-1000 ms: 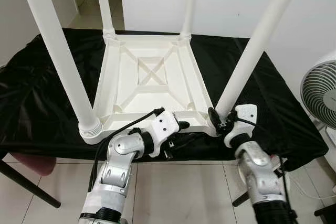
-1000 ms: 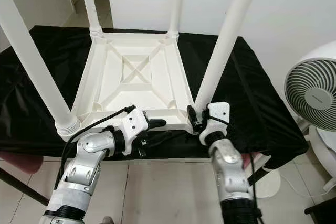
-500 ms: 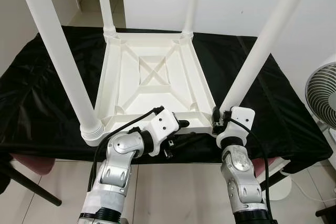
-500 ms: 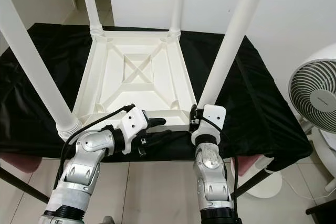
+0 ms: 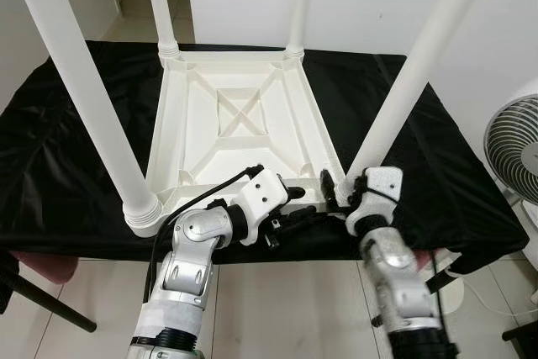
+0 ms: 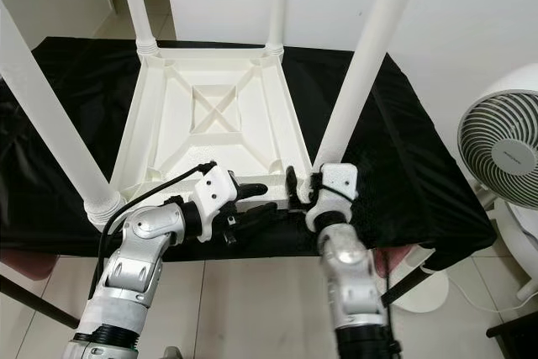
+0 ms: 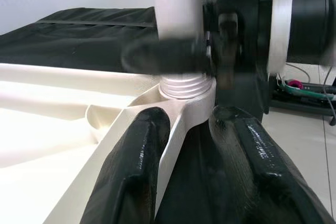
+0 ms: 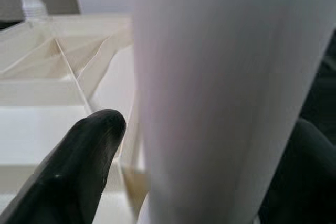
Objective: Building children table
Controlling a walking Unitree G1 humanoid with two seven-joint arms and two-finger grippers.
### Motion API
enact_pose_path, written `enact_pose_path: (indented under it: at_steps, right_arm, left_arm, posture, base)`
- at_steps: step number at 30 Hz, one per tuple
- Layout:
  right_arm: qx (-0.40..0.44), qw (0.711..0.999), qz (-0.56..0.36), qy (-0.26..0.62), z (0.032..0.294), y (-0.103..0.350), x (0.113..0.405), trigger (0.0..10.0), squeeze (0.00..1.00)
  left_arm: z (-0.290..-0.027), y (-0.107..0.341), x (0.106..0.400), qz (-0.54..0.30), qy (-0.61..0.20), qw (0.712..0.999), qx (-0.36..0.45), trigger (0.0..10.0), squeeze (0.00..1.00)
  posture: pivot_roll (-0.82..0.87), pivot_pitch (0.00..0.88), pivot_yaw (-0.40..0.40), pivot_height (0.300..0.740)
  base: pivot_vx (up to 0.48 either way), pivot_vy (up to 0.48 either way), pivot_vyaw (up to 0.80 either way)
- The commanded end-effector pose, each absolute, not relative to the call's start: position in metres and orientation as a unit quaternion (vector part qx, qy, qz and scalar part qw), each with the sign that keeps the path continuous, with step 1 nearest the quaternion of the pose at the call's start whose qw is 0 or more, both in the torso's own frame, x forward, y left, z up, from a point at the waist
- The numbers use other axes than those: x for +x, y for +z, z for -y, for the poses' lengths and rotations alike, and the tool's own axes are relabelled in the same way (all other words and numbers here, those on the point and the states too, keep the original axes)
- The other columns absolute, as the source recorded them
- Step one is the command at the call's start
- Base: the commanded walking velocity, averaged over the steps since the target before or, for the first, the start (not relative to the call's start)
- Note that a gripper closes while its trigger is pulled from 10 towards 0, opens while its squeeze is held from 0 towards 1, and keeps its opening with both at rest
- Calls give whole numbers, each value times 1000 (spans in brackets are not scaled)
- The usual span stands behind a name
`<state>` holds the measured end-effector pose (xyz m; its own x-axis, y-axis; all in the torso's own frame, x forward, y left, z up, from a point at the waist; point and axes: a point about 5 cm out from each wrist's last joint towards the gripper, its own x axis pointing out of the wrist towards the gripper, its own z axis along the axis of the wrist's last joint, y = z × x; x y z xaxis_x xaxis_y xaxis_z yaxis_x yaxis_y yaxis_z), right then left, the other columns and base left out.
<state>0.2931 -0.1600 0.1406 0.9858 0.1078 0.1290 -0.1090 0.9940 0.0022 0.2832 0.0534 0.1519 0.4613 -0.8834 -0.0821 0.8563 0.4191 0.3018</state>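
Observation:
A white children's table (image 5: 168, 136) lies upside down on a black-covered table, its legs pointing up. My left gripper (image 5: 296, 204) is at the near rim (image 7: 170, 135); it is open, with one finger inside the rim and one outside on the cloth. My right gripper (image 5: 339, 191) is open around the base of the near-right leg (image 5: 403, 90), just above its ribbed collar (image 7: 184, 85). In the right wrist view the leg (image 8: 220, 87) fills the space between the black fingers (image 8: 84, 166).
The black cloth (image 5: 76, 124) covers the whole support table, whose front edge is right at my arms. A white standing fan (image 5: 514, 149) is at the right with cables on the floor. A dark-red stool (image 5: 42, 262) sits low at the left.
My right forearm has swung a little and slants rightward, while its gripper stays at the leg's base. My left gripper has edged a little right along the rim. The camera shifted slightly.

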Motion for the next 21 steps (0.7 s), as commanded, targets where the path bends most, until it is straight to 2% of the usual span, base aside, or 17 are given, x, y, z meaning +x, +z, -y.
enact_pose_path:
  at_steps: [1,3,4,5,6,10,12,19,20,21]
  right_arm:
    - [-2,995,64,78,163,140,294,10000,1000]
    - [-2,995,64,78,163,140,294,10000,1000]
    - [-8,992,63,112,167,143,295,10000,584]
    - [-18,986,61,156,170,145,296,10000,0]
    - [-31,978,58,198,171,147,295,10000,0]
    - [-31,978,58,198,171,147,295,10000,0]
    - [-56,962,48,264,176,147,299,10000,0]
    - [-81,948,35,307,179,145,307,10000,0]
    - [-89,945,26,315,180,143,309,7412,0]
    - [-89,945,26,315,180,143,309,7412,0]
  left_arm:
    - [-56,153,293,59,-387,912,125,10000,0]
    - [-56,153,293,59,-387,912,125,10000,0]
    - [-55,153,293,59,-387,912,125,10000,0]
    - [-55,153,293,59,-387,912,125,10000,0]
    - [-55,154,294,60,-387,912,125,10000,0]
    - [-55,154,294,60,-387,912,125,10000,0]
    - [-56,155,295,61,-382,914,125,10000,0]
    - [-56,156,296,63,-377,916,121,10000,0]
    - [-55,157,296,64,-377,916,120,10000,0]
    - [-55,157,296,64,-377,916,120,10000,0]
  posture:
    - [59,37,-19,740]
    - [59,37,-19,740]
    - [58,36,-18,740]
    - [60,36,-18,740]
    - [61,36,-20,740]
    - [61,36,-20,740]
    - [61,39,-24,740]
    - [63,42,-28,740]
    - [65,42,-30,740]
    - [65,42,-30,740]
  base:
    - [0,0,0]
    - [0,0,0]
    - [0,0,0]
    - [0,0,0]
    - [0,0,0]
    - [0,0,0]
    - [0,0,0]
    - [0,0,0]
    - [0,0,0]
    - [0,0,0]
